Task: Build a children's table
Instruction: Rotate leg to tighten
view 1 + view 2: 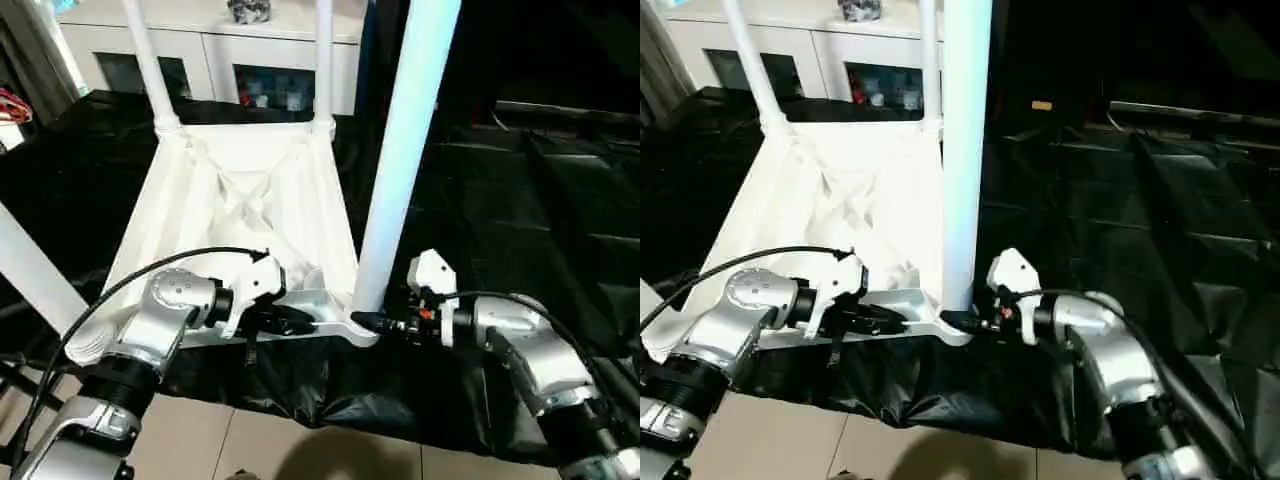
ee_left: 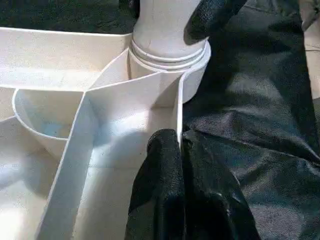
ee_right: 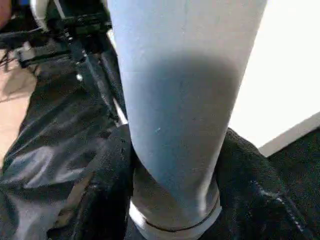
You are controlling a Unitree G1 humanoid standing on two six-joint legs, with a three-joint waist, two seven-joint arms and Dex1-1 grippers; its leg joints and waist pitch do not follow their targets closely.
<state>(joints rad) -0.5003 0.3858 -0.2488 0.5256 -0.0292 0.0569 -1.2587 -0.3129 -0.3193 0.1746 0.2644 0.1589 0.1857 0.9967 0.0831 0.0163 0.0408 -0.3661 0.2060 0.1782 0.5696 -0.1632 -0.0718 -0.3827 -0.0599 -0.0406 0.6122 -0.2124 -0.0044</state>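
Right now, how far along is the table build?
Done: two far legs stand in the upturned top, and a near-left leg is up. In hand: the right gripper holds the near-right leg at its socket while the left gripper pinches the top's rim. Left: finishing this leg, then turning the table over.

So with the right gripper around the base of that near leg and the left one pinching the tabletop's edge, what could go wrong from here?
1. The right gripper grips the near leg low, just above its corner socket; the long leg above could lean and seat crooked.
2. The left gripper is shut on just a thin rim of the tabletop, so it could slip off and the top could shift.
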